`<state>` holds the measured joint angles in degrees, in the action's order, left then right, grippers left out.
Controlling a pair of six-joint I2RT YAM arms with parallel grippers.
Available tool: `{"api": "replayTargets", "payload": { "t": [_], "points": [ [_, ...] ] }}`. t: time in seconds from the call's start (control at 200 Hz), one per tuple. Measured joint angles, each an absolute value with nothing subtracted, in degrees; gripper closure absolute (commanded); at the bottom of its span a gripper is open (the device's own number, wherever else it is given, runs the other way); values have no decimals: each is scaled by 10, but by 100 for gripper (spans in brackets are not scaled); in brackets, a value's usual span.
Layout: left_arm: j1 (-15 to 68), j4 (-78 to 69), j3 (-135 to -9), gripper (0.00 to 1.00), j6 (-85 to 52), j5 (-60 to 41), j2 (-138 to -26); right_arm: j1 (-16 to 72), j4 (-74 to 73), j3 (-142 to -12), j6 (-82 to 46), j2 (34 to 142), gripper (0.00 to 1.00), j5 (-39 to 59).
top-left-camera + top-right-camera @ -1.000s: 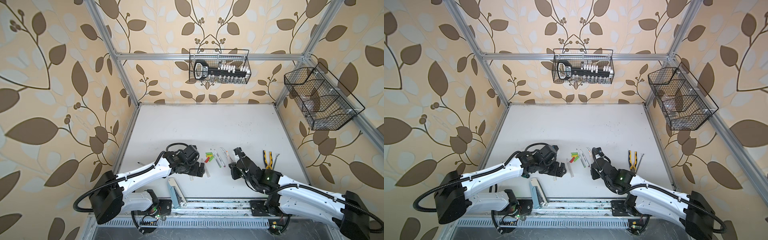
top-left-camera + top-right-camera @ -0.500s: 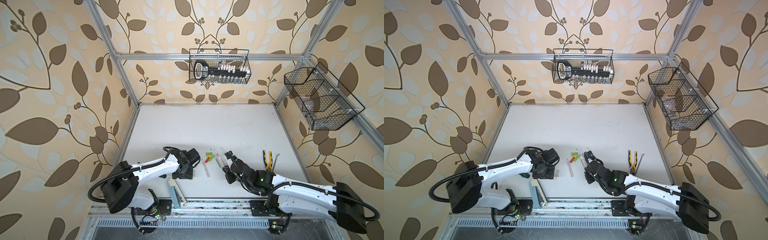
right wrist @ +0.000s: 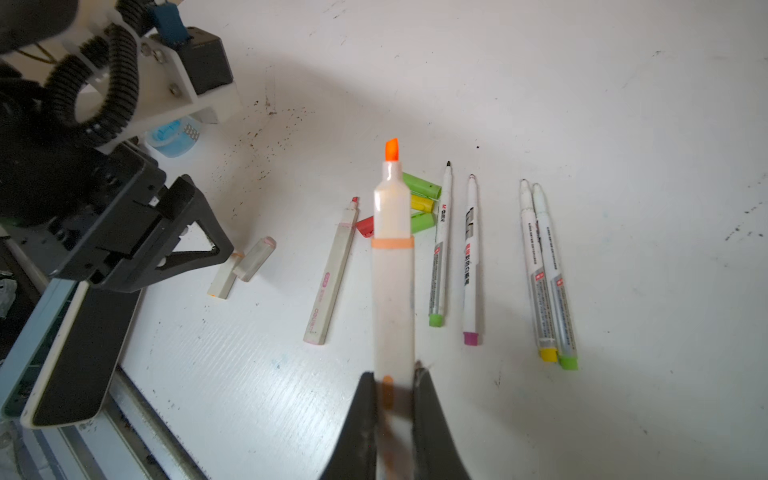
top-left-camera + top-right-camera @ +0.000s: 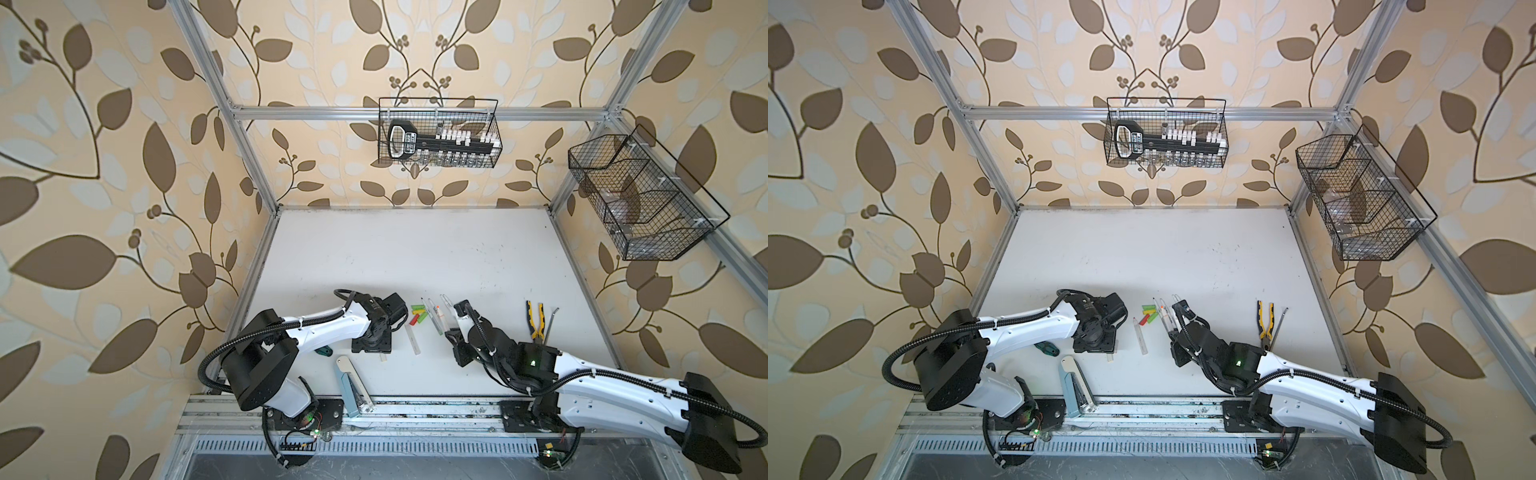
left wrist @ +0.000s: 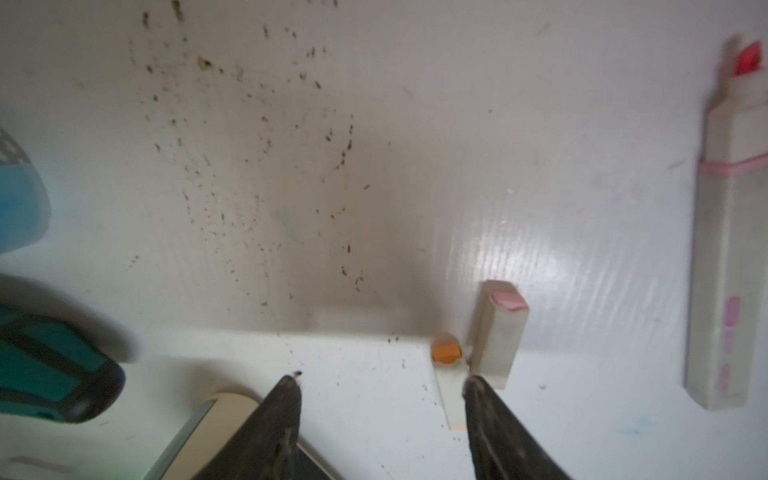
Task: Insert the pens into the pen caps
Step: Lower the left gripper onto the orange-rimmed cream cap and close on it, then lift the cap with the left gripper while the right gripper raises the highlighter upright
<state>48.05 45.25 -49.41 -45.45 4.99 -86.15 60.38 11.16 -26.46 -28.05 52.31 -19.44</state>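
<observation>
Top view: we see the left claw (image 4: 372, 345) low over the table (image 4: 415, 249), near and left of the coloured caps (image 4: 417, 313). Left wrist view: its jaws stand spread beside two whitish caps (image 5: 496, 332). Right wrist view: the right claw (image 3: 392, 380) pinches an orange-tipped pen (image 3: 392, 282); the other pens (image 3: 442, 249) lie on the table.

pen caps (image 4: 417, 309) left of pens (image 4: 435, 322), pliers (image 4: 535, 322) at right

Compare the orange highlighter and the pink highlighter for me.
The orange highlighter is clamped in the right gripper; the pink highlighter lies flat on the table. The orange highlighter has an orange tip and band; the pink highlighter's are pinkish red. Both are uncapped, with thick white barrels.
</observation>
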Motion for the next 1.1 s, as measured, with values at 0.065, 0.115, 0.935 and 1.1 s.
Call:
{"api": "replayTargets", "payload": {
  "t": [0.065,0.115,0.935,1.1],
  "points": [
    [481,449,-496,36,-455,50,-870,604,112,-265,-280,522,91,-195],
    [481,448,-496,36,-456,50,-879,604,114,-265,-280,522,91,-195],
    [495,417,-488,54,-508,10,-904,604,112,-247,-281,517,92,-197],
    [502,405,-484,64,-531,2,-902,606,109,-247,-280,521,92,-195]
  ]
}}
